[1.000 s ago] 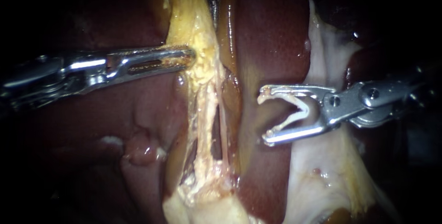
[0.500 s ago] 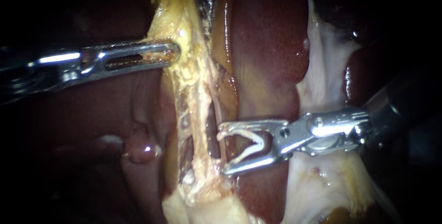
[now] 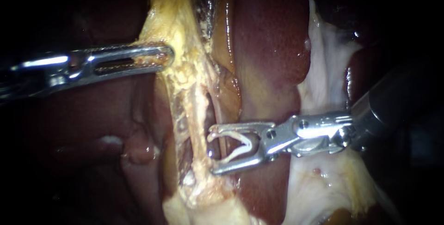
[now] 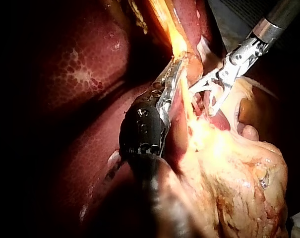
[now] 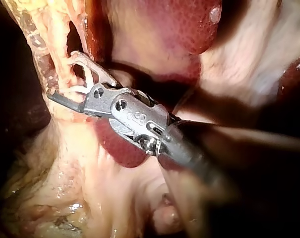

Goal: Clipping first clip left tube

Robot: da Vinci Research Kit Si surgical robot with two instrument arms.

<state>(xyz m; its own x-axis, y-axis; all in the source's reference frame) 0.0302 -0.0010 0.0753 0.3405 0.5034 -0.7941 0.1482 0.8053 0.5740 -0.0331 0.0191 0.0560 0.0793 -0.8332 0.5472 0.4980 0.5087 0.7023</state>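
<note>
White clip (image 3: pixel 249 145) nearer the tube (image 3: pixel 199 114)

Just beside the left tube (image 3: pixel 196 114), a narrow dark slot (image 3: pixel 209 114) is the only free passage. The right instrument (image 3: pixel 212 150), its wide-spread jaws carrying a clip (image 3: pixel 236 144), fills the approach across the liver (image 3: pixel 268 45). The left instrument (image 3: pixel 159 57), clamped on yellow tissue (image 3: pixel 178 31), bars the way above, well apart.
</note>
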